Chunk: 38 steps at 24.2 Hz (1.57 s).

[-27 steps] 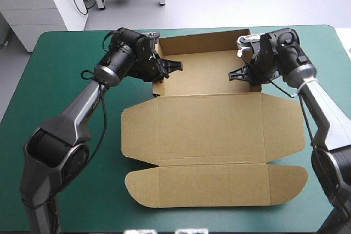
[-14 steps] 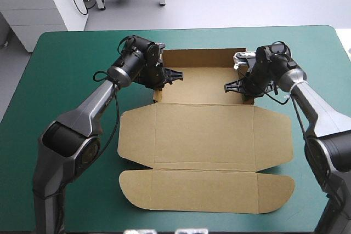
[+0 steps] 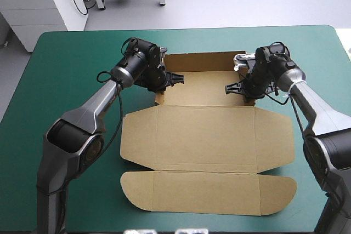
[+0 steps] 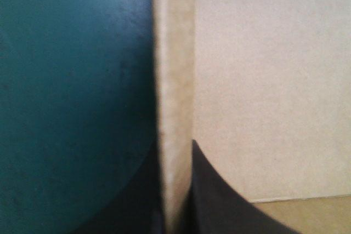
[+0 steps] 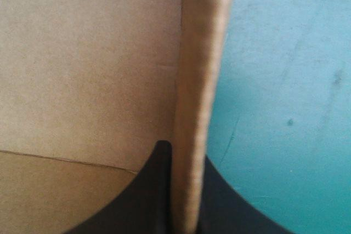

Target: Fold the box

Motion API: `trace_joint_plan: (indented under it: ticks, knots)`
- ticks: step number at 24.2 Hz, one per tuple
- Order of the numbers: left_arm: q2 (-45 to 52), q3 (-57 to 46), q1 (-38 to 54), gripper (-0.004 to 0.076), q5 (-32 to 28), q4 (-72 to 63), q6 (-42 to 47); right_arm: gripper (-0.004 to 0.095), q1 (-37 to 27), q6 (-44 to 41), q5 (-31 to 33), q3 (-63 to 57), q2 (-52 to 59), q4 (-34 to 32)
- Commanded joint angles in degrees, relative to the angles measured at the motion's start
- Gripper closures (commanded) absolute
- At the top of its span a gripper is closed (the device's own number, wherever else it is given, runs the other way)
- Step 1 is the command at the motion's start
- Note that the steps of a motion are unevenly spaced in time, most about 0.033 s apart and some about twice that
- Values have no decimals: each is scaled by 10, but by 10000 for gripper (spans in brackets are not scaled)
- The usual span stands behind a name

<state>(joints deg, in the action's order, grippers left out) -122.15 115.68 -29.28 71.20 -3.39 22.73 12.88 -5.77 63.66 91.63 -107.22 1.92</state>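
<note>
The brown box point(image 3: 205, 135) lies in the middle of the teal-green table point(image 3: 66, 69). Its far part is a shallow tray with the back wall up. Its wide lid and rounded front flap lie flat toward the near edge. My left gripper point(image 3: 166, 80) is shut on the tray's left side wall, and my right gripper point(image 3: 241, 87) is shut on the right side wall. In the left wrist view the upright wall point(image 4: 175, 80) runs between my left gripper's point(image 4: 176, 152) black fingers. The right wrist view shows the other wall's edge point(image 5: 203, 53) held the same way by my right gripper point(image 5: 185, 154).
Teal-green cover shows outside each held wall point(image 4: 71, 91) point(image 5: 285, 97) and in broad strips at the table's left and right sides. The rounded flap point(image 3: 205, 193) reaches close to the near edge.
Both grippers have moved down, the left one closing on its side wall and the right one still holding its own. The whole box has come down with them.
</note>
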Motion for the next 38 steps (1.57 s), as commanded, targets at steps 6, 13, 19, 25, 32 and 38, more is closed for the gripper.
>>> trace_joint_plan:
  ticks: [6,13,19,25,32,38]
  knots:
    - [33,18,-11,393,26,-82,-23,652,7,20,-7,14,30,68]
    - [33,19,-10,224,25,-59,-30,242,7,19,-33,16,30,68]
    - [37,68,-10,224,25,-19,-93,193,6,13,-63,27,30,59]
    - [64,76,-10,224,25,67,-92,193,6,-16,-43,123,30,7]
    - [86,76,-10,249,25,121,-94,193,6,-28,-31,159,30,-8]
    - [134,76,-10,722,25,121,-115,193,6,-28,30,190,30,-11]
